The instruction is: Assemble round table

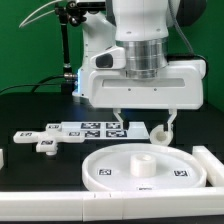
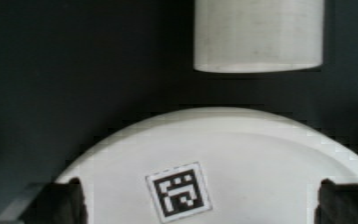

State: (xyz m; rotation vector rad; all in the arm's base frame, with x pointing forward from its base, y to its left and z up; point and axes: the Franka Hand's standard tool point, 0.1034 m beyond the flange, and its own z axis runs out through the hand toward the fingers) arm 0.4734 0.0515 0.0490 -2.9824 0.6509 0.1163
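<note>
The large round disc lies flat on the black table near the front, with a raised hub at its middle. It fills the lower part of the wrist view, showing a square tag. My gripper hangs above the disc's far edge, open and empty, its dark fingers wide apart on either side of the tag. The short cylinder leg lies just beyond the disc, partly hidden by one finger; it shows in the wrist view. The cross-shaped piece lies at the exterior view's left.
The marker board lies behind the disc. White straight rail blocks stand at the exterior view's right, along the front and at the left edge. A black stand rises at the back.
</note>
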